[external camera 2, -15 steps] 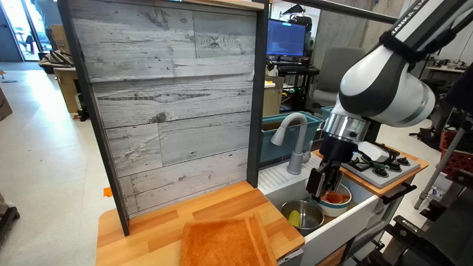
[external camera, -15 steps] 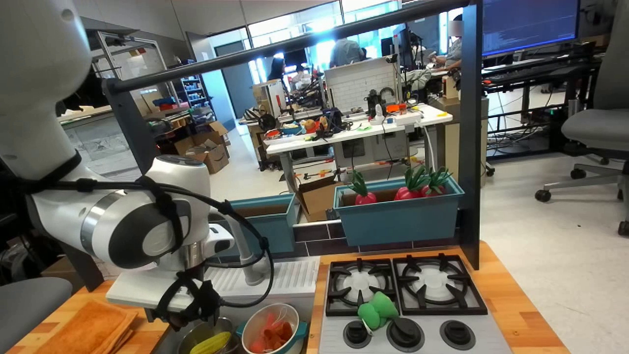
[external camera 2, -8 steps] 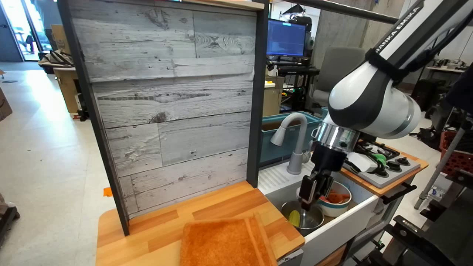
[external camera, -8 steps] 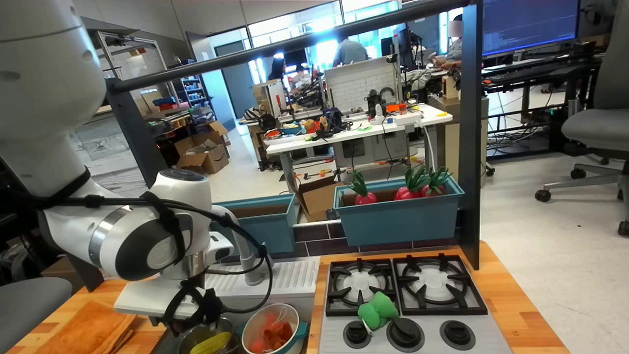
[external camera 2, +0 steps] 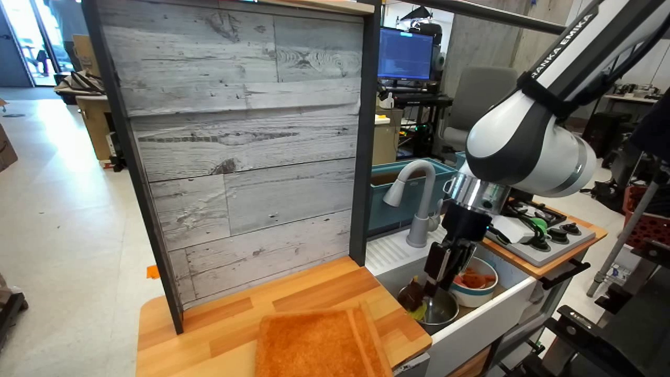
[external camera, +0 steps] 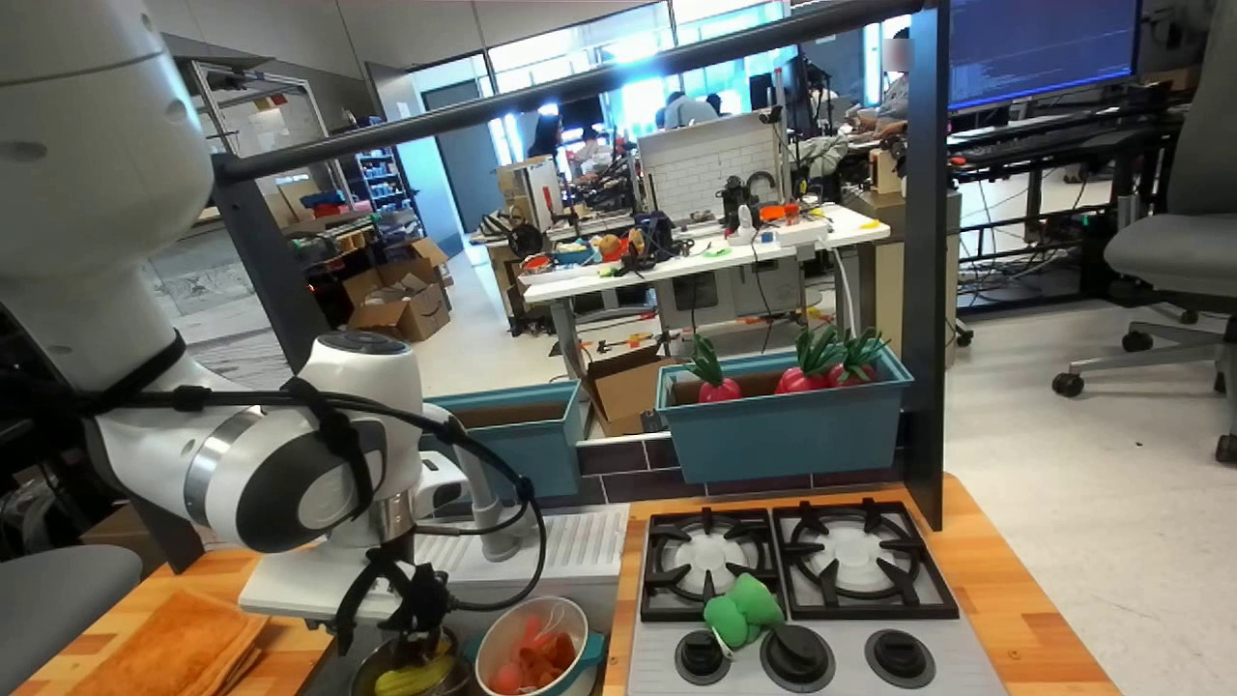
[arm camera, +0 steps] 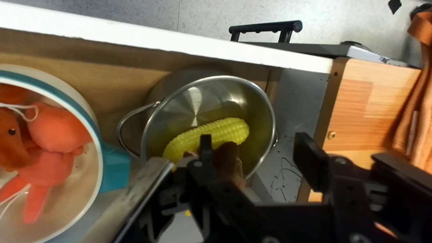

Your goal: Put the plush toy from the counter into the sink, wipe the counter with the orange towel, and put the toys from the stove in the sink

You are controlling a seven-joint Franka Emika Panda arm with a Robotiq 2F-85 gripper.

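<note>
My black two-fingered claw (arm camera: 255,148) is positioned over the round stainless-steel pot (arm camera: 219,94) in the pale grey rectangular sink (external camera 2: 481,330); the fingers stand apart; nothing is clamped between them. The yellow, bead-surfaced, corn-cob-shaped toy (arm camera: 217,130) lies inside the pot; a dark brown soft toy (external camera 2: 412,294) is close to my fingertips, over or in the same pot; which of the two is the task's plush toy I cannot settle.

Caution: if the brown toy clings to one finger, raising me may drag it over the rim; if it settles atop the yellow one, it may tip out; a low sideways move could strike the deep, teal-rimmed white bowl (arm camera: 81,189), just right of the pot, and upset the red-orange soft toys (arm camera: 54,131) in it.

Surface: the light brown, plank-grained wooden counter (external camera 2: 309,290) lies left of the sink; it carries the plain, folded orange towel (external camera 2: 324,340); at right, the grey, black-grated stove (external camera: 848,677) holds a lumpy green toy (external camera: 754,601) across its left grate's near edge; I judge that transfer outstanding.

Room: a grey curved faucet (external camera 2: 419,228) and a teal planter box (external camera: 788,435) stand on the far side; beyond is a cluttered white table (external camera: 556,285).
</note>
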